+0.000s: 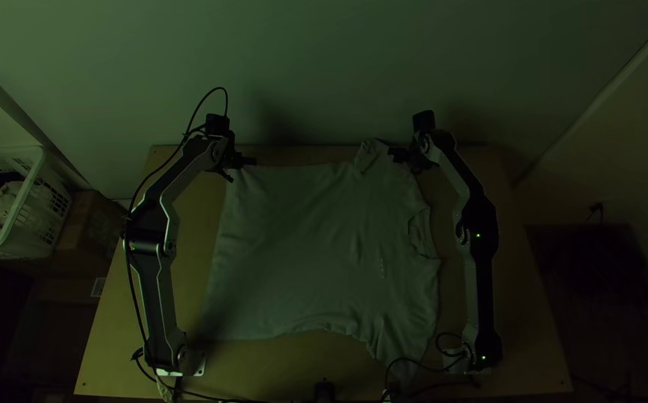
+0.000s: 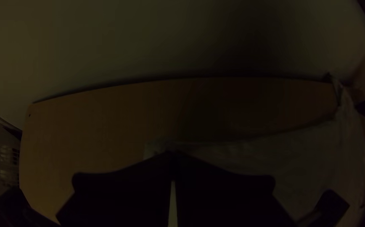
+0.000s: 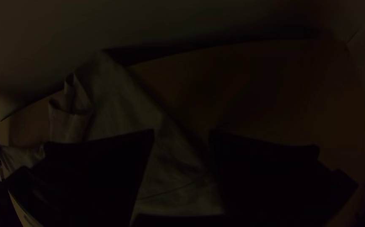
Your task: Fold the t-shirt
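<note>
Left gripper [image 1: 237, 169] pinches t-shirt [image 1: 301, 239], chest marking [image 1: 381, 267] unreadable

No text, number or sign readable. Small pale label-like patch [image 1: 98, 287], top view, beside left edge of bench [image 1: 529, 351]; any print too small to make out. Faint marks [image 1: 381, 267] on front of t-shirt [image 1: 294, 246]; too dim to tell if lettering.
</note>
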